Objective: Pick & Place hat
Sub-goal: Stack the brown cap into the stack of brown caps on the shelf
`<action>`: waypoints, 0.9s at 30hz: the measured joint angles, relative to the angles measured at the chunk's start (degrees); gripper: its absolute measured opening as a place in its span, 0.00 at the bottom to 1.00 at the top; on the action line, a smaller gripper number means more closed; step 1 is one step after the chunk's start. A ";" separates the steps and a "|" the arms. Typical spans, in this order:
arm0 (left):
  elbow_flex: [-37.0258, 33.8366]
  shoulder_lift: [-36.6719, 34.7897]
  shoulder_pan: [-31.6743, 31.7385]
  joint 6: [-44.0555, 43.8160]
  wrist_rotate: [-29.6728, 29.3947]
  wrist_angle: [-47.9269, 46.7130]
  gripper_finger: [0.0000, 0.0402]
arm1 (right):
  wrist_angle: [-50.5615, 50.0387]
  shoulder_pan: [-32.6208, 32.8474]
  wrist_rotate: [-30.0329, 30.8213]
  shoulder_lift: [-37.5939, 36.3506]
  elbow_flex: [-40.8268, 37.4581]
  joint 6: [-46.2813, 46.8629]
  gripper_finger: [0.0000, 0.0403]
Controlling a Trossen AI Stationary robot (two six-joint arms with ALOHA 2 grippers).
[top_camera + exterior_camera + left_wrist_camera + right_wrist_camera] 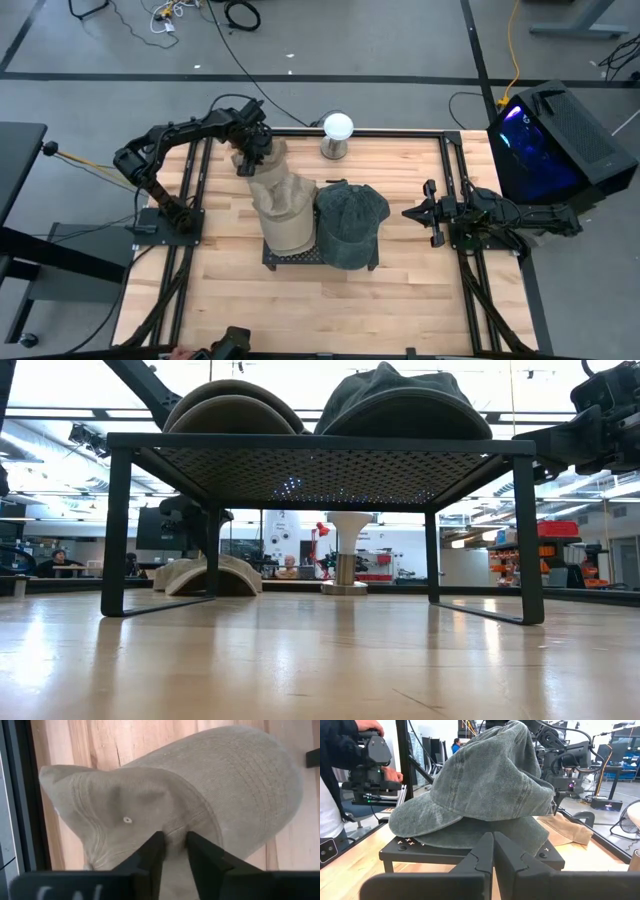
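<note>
At the back left of the tabletop point(400, 290), the left gripper point(248, 160) pinched a fold of cloth at the crown front near the brim seam of a tan cap point(200, 795) lying there. The cap looked light, soft and floppy, likely to sag when lifted, so a pinch of crown cloth or the stiffer brim seemed the surest hold. I counted 3 tan caps, 1 on the tabletop and 2 on the black rack point(285, 258), plus 2 gray caps point(485, 785), stacked. The right gripper point(432, 213) waited beside the rack, fingers pressed together, empty.
</note>
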 joint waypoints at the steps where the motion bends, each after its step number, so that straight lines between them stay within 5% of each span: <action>1: 0.00 0.00 0.00 -0.03 -0.02 0.00 0.21 | 0.00 0.00 0.00 0.00 0.00 0.00 0.04; 12: 0.00 -0.04 0.00 -0.06 -0.32 -0.34 0.02 | 0.00 0.00 0.00 0.00 0.00 0.00 0.04; 27: 0.00 -3.69 0.09 0.02 -6.34 -0.66 0.01 | 0.00 0.00 0.00 0.00 -0.01 0.00 0.04</action>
